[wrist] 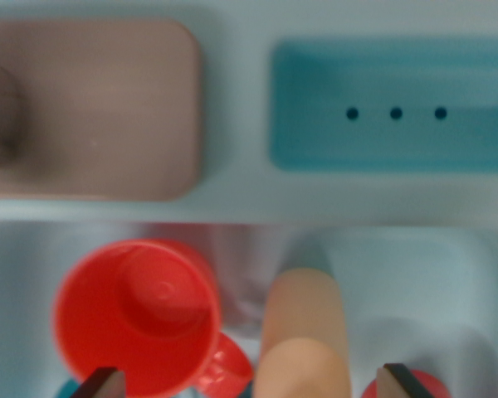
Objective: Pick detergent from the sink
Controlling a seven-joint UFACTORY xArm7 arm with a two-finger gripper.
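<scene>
We see the peach detergent bottle (pixel 305 332) standing in the pale sink (pixel 448 274), just beside the red cup (pixel 137 315); our gripper (pixel 247 383) fingers are wide apart, one each side, so they can close around it.

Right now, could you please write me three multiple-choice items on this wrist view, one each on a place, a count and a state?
1. Where is the red cup?
A. in the sink
B. on the brown board
C. in the blue tray

2. How many dark holes are in the blue tray?
A. one
B. three
C. five

3. The tool is:
A. shut on the cup
B. open
C. out of view

Answers: 1 A, the cup lies in the basin; 2 B, three dots in a row; 3 B, fingertips stand wide apart either side of the orange detergent bottle.
</scene>
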